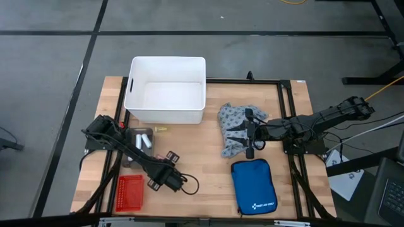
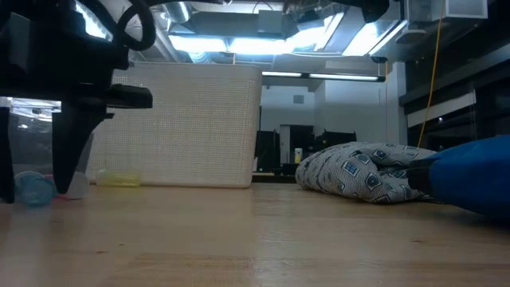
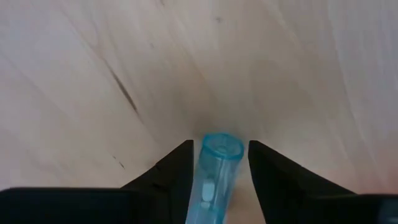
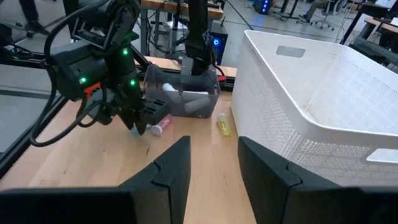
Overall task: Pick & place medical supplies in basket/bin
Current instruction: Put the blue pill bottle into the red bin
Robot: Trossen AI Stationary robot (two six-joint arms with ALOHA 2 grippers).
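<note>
A pale wooden desk (image 1: pixel 208 183) framed by a black rail is seen from above, set on a grey floor; in the low view a lit workshop ceiling is seen beyond it. At the far side a large white tub (image 1: pixel 166 89) stands, apparently with nothing in it. The red basket (image 1: pixel 130 192) lies at the near left corner, and nothing can be made out inside it, so the task is judged to be barely begun.

The left gripper (image 1: pixel 165 179) is held low over the desk just beside the basket, on its right. In its own wrist view a small clear blue vial (image 3: pixel 213 177) is seen lying on the bare wood between the two part-open dark fingers (image 3: pixel 169 180), not yet gripped. This is judged to be the first item about to be picked up for the basket.

Several white rolls (image 1: pixel 144 139) are left in a clear tray near the left arm's base, and a small yellow item (image 1: pixel 162 129) lies just in front of the tub. The grey-blue dotted garment (image 1: pixel 232 120) is crumpled at mid-desk, not yet moved. The right gripper (image 1: pixel 242 135) is poised over it with fingers spread and nothing held. The blue zip pouch (image 1: pixel 254 186) lies nearer the front edge.
</note>
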